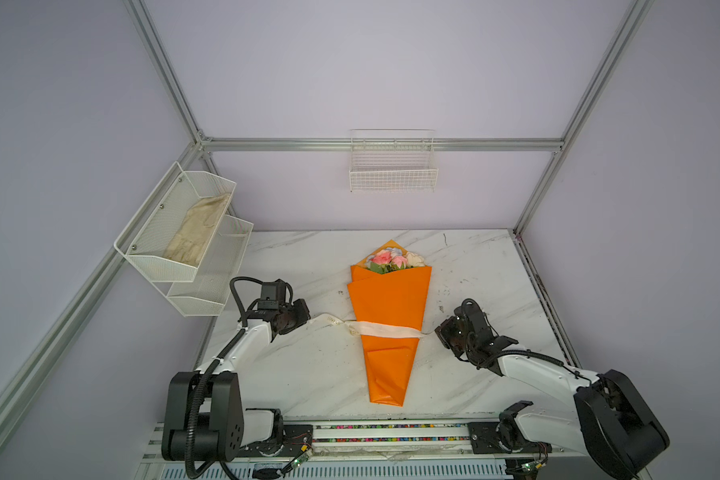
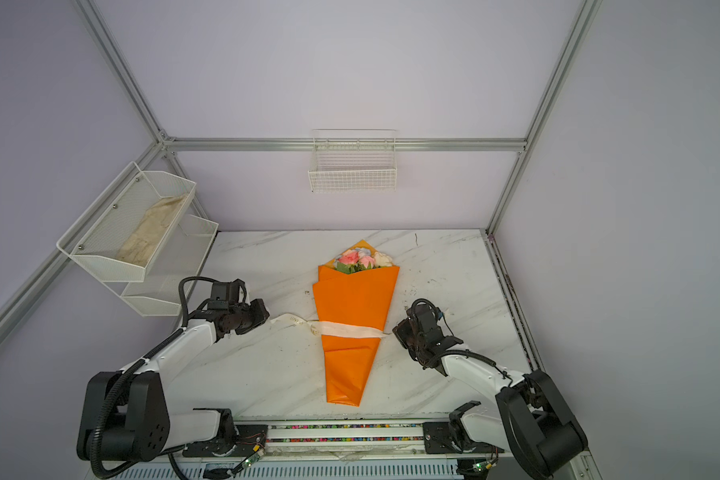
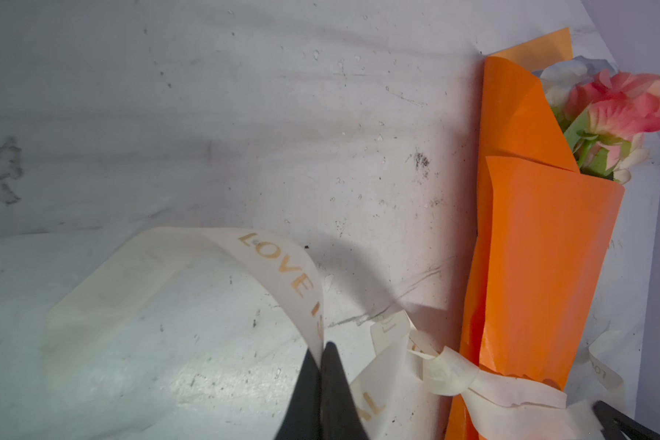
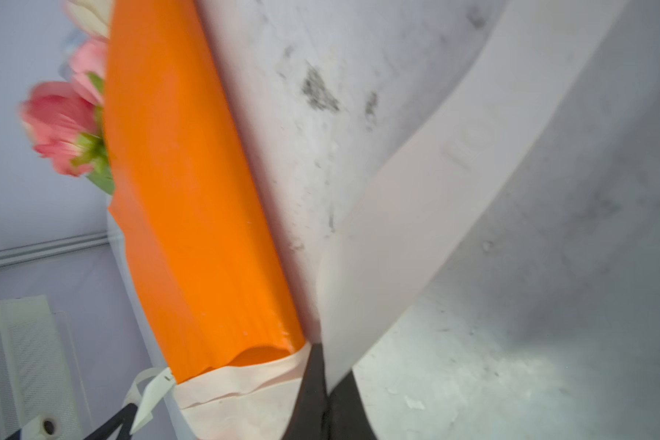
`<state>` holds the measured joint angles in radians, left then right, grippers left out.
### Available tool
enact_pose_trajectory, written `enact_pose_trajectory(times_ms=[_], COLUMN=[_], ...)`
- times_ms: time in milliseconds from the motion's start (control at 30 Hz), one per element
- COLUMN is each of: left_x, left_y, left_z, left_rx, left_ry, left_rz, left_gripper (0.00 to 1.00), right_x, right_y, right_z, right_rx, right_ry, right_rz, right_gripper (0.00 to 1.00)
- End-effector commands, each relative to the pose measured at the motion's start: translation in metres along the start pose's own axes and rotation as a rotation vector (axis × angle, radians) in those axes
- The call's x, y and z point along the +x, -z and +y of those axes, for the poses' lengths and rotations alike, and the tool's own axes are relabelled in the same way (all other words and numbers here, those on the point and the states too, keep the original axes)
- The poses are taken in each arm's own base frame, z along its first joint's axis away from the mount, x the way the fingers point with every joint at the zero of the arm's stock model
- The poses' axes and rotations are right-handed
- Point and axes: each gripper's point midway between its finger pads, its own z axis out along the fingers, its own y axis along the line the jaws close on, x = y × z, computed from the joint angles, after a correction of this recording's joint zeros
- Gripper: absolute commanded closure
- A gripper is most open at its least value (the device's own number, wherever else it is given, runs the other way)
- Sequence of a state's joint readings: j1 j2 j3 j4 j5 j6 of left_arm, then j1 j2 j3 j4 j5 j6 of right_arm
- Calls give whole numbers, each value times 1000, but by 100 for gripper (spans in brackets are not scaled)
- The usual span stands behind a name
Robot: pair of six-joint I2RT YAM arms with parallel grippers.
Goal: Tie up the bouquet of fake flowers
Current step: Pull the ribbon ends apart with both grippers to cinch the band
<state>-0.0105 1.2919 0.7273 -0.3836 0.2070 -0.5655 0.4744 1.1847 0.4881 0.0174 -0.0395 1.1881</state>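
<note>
**Layout.** The bouquet (image 1: pixel 387 316) is laid flat at the middle of the surface (image 1: pixel 300 374), with the blooms (image 1: pixel 393 259) at the far end and the narrow end toward the near edge. The ribbon (image 1: pixel 385 329) is wrapped across the paper (image 1: pixel 391 297) below its middle. A twisted crossing (image 3: pixel 444 365) is seen at the bouquet's left edge; whether it is a full knot cannot be told.

**End effectors.** The left end effector (image 3: pixel 321 352) is clenched on the ribbon's left tail. The right end effector (image 4: pixel 319 348) is clenched on the right tail, just beside the paper's edge.

**Step.** This is judged to be cinching of the tie, since both tails are gripped. The next move is judged to call for an even outward pull on both tails, kept low, so that the wrap is drawn tight and the bouquet is neither dragged nor rolled.

**Writing.** "LOVE" in gold capitals is read on the left tail, followed by a partly hidden "I". Other letters are folded or cut off. No brand is seen.
</note>
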Motion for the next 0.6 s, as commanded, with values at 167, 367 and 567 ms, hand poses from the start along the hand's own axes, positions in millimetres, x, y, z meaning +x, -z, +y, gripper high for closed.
enact_pose_trajectory(times_ms=[167, 367, 567], left_x=[14, 14, 11], left_y=[5, 11, 15], left_z=[55, 75, 83], left_rx=[-237, -352, -400], left_ry=[20, 29, 47], left_rz=[-2, -13, -27], left_gripper=[100, 100, 100], right_x=[-53, -65, -74], right_y=[27, 26, 24], right_z=[-4, -9, -32], right_rx=[201, 287, 401], right_ry=[213, 318, 363], right_rz=[-219, -235, -231], right_gripper=[100, 100, 100])
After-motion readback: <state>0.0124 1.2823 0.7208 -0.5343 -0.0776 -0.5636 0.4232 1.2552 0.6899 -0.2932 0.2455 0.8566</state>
